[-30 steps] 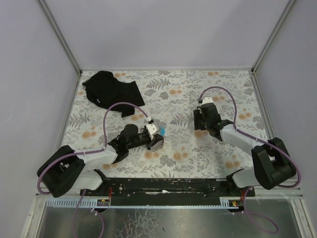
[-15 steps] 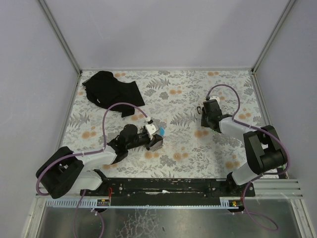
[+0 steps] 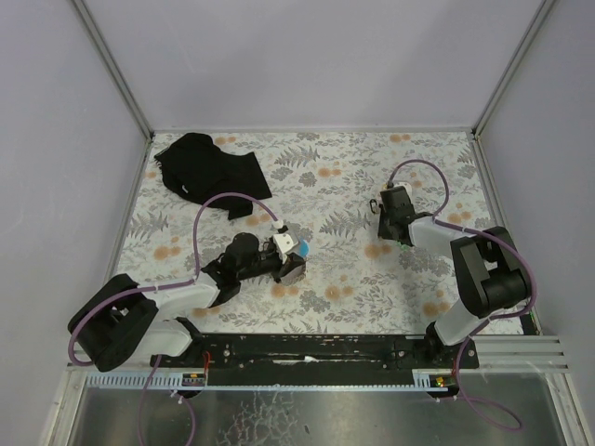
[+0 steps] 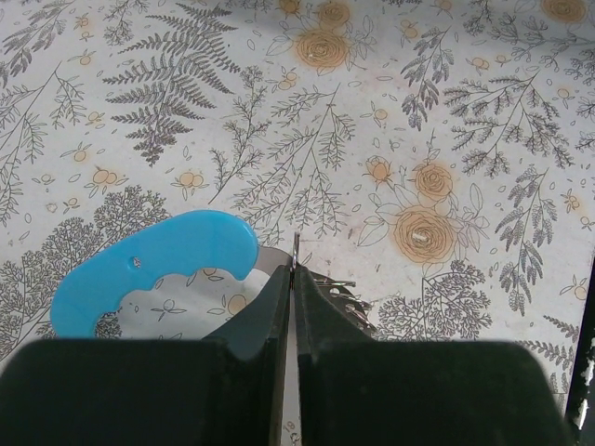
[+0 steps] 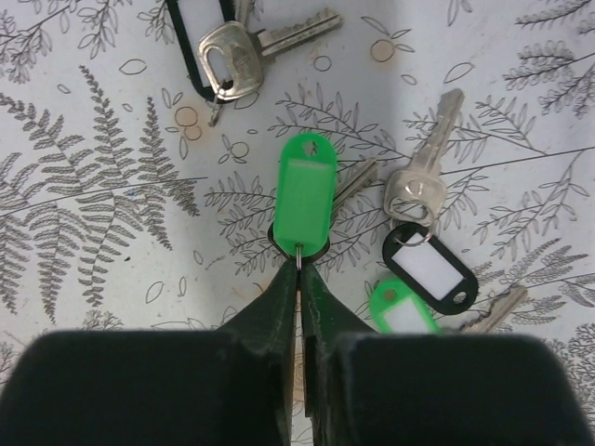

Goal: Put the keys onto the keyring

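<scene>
Two grasps are made: left claw [image 4: 293, 271] pinches the keyring [image 4: 158, 265], right claw [image 5: 299, 271] a green key [image 5: 304, 200]; next they must meet.

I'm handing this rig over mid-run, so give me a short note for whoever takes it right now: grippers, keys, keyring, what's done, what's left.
Left gripper: shut on the grey metal part of the keyring.
Right gripper: shut on the small ring of the green-tagged key; I cannot tell if it is lifted.
Other keys lie loose around it: two with black tags, one more with a green tag.
Done: both pieces gripped. No key shows on the keyring.
Left: bring the arms together, thread this key, then the rest.
</scene>
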Available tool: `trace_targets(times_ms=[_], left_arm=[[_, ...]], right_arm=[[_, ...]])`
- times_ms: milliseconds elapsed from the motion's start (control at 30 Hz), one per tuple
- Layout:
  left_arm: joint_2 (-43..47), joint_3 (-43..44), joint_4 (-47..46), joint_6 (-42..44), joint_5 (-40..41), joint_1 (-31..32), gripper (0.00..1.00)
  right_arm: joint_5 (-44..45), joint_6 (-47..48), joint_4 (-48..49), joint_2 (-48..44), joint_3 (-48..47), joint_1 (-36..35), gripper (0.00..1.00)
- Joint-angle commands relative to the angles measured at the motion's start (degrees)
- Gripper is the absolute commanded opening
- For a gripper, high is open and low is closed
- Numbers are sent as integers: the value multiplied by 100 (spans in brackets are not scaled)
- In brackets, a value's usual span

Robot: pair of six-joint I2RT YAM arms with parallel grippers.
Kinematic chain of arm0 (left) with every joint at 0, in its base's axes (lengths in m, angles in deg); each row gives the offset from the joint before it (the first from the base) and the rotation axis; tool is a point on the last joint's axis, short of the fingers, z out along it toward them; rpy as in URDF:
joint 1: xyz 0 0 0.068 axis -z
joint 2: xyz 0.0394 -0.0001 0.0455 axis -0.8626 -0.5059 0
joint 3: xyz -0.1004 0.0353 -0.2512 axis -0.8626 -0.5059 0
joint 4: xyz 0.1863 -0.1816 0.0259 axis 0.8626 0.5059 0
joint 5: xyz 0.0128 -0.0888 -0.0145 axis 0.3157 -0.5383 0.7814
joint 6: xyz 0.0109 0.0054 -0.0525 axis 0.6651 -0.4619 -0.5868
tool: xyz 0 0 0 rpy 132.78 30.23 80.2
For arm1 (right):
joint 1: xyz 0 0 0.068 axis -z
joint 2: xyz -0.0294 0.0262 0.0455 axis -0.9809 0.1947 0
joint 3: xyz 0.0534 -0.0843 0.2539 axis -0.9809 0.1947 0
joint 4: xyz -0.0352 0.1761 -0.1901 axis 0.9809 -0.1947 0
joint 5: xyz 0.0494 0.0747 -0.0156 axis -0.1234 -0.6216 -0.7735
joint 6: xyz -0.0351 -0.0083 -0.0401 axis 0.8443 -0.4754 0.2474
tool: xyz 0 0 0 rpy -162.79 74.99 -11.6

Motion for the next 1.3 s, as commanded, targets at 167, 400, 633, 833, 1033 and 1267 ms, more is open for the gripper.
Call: trace_targets(times_ms=[167, 400, 633, 833, 1033, 1267], left_arm=[[131, 101, -63, 114, -115, -20, 0], [367, -8, -106, 66, -82, -22, 1], [338, -8, -132, 44, -97, -23, 1], [340, -10, -133, 37, -67, -23, 1], [314, -9, -137, 41, -67, -17, 1], [304, 8, -133, 38, -73, -22, 1]], right_arm=[[-747, -445, -169, -347, 77, -21, 2], [-737, -799, -545, -897, 569, -569, 2], [-748, -1251, -700, -1114, 834, -1345, 5], [-989, -1197, -716, -1153, 827, -1518, 17], [-933, -940, -992, -1391, 791, -1516, 34], [-1191, -891, -776, -1175, 795, -1513, 35]])
